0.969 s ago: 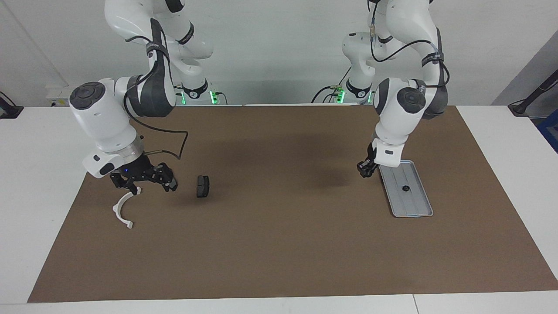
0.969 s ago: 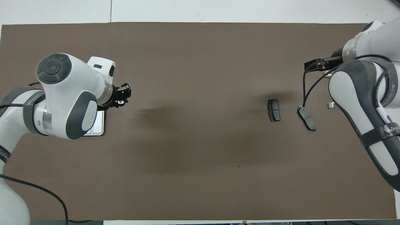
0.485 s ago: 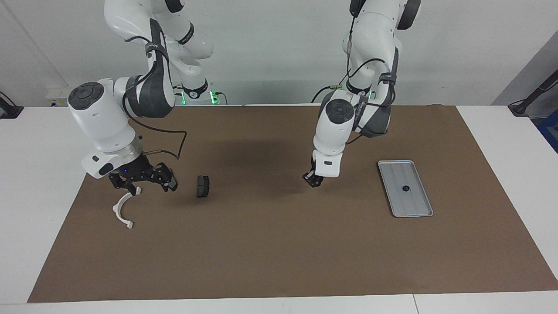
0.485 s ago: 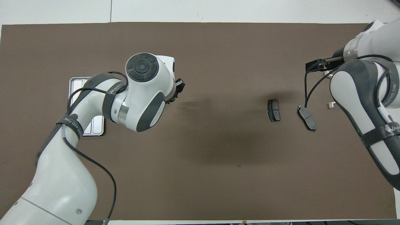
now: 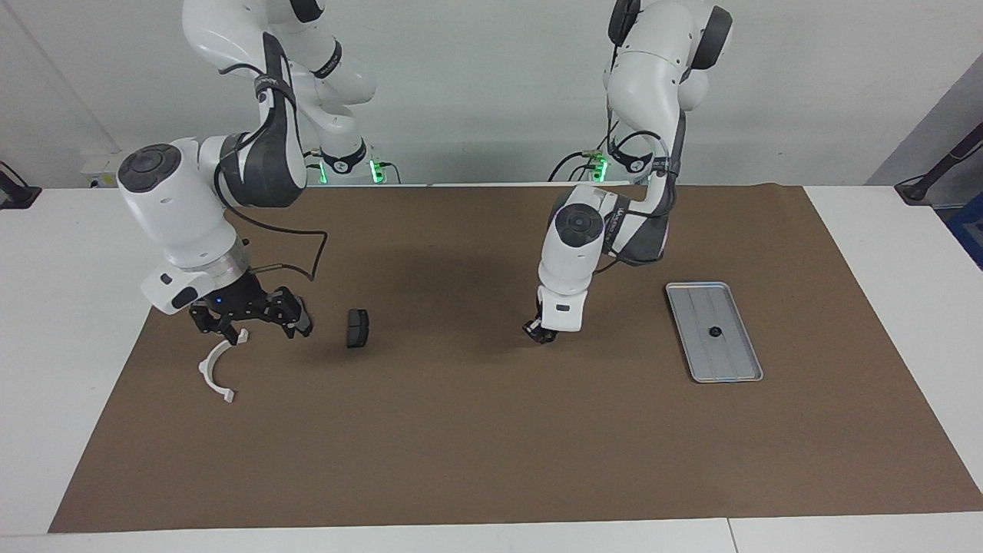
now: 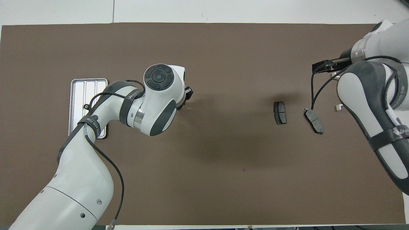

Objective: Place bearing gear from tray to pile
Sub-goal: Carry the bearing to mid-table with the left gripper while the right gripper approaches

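Observation:
The silver-grey tray [image 5: 695, 338] [image 6: 76, 92] lies at the left arm's end of the mat, with one small dark bearing gear [image 5: 713, 332] on it. The pile is at the right arm's end: a white half-ring bracket [image 5: 216, 369], one dark brake pad [image 5: 357, 328] [image 6: 280, 112] and a second pad [image 6: 313, 120] hidden under the right gripper in the facing view. My left gripper [image 5: 540, 332] [image 6: 188, 94] hangs low over the mat's middle between tray and pile, fingers close together on a small part that barely shows. My right gripper [image 5: 249, 322] is open high over the bracket's upper end.
A brown mat [image 5: 491, 430] covers the white table [image 5: 906, 253]. The left arm's forearm and cable cross over the tray in the overhead view. The right arm's elbow [image 6: 367, 95] hangs over the pile's end of the mat.
My left arm has swung from beside the tray toward the mat's middle, closer to the pile, and has come lower. The right gripper has stayed over the bracket.

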